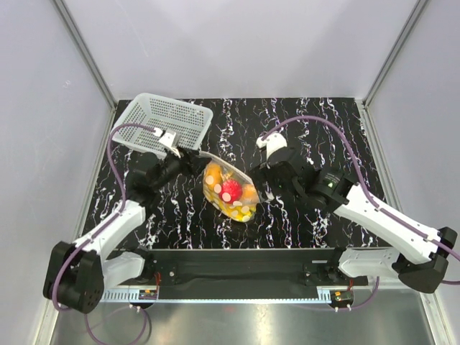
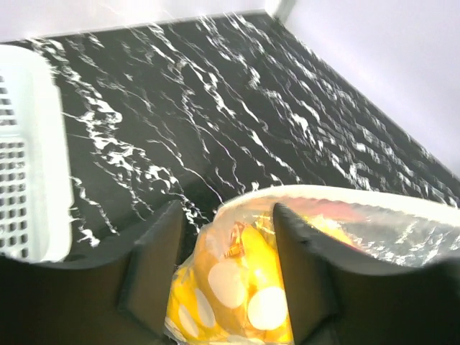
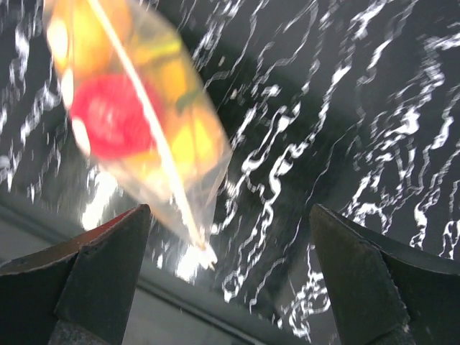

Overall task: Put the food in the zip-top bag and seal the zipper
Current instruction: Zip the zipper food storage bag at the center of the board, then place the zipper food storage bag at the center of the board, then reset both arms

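The clear zip-top bag (image 1: 231,188) lies mid-table. It holds the red fruit (image 1: 230,190), an orange fruit (image 1: 249,194), a yellow-pink fruit (image 1: 213,176) and the bananas (image 1: 241,210). The zipper (image 1: 228,164) runs along the bag's far edge. My left gripper (image 1: 188,162) is at the bag's far-left end. In the left wrist view its fingers (image 2: 154,266) stand open at the bag (image 2: 237,280), with banana between them. My right gripper (image 1: 266,180) is open by the bag's right corner. In the right wrist view that corner (image 3: 205,248) sits between its wide-spread jaws.
A white perforated basket (image 1: 164,121) stands tilted at the back left, just behind my left gripper, and shows at the left edge of the left wrist view (image 2: 29,165). The black marbled tabletop (image 1: 309,122) is walled by grey panels on three sides.
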Available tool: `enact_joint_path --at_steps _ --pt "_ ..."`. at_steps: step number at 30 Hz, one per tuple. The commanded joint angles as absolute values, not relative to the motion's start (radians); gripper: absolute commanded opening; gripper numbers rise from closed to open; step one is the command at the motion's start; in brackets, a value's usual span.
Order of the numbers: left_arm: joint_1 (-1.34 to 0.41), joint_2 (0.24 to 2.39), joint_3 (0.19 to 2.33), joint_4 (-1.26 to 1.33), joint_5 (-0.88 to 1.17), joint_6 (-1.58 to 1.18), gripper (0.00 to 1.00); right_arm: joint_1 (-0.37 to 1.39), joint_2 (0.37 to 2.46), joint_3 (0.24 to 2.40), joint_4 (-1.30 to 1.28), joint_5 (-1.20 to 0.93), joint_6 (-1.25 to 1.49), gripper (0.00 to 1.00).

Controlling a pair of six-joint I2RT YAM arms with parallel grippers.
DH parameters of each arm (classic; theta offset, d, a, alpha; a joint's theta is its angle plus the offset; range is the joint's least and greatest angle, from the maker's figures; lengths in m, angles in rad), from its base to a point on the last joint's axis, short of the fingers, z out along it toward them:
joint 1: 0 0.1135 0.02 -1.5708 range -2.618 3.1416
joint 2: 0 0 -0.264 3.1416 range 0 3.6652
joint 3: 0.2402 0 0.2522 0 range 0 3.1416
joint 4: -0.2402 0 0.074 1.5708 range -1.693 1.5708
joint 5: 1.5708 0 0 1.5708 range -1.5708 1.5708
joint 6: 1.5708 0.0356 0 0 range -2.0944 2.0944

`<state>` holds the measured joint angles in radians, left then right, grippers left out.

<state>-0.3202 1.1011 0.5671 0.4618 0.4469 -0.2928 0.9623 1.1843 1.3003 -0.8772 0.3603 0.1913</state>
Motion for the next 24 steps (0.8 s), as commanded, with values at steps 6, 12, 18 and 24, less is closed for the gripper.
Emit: enact_joint_path --at_steps 6,12,18,24 --pt "-0.314 0.717 0.56 0.218 0.141 -0.367 0.71 0.966 1.063 1.341 -0.764 0.59 0.336 1.0" --pt "-0.314 0.479 0.71 -0.233 0.074 -0.407 0.99 0.966 0.832 1.258 -0.741 0.696 0.39 1.0" --pt "-0.314 0.304 0.905 -0.648 -0.039 -0.31 0.99 0.966 0.508 1.175 -0.724 0.721 0.394 1.0" --pt "-0.314 0.172 0.927 -0.805 -0.208 -0.287 0.99 0.968 0.316 1.144 -0.791 0.727 0.416 1.0"
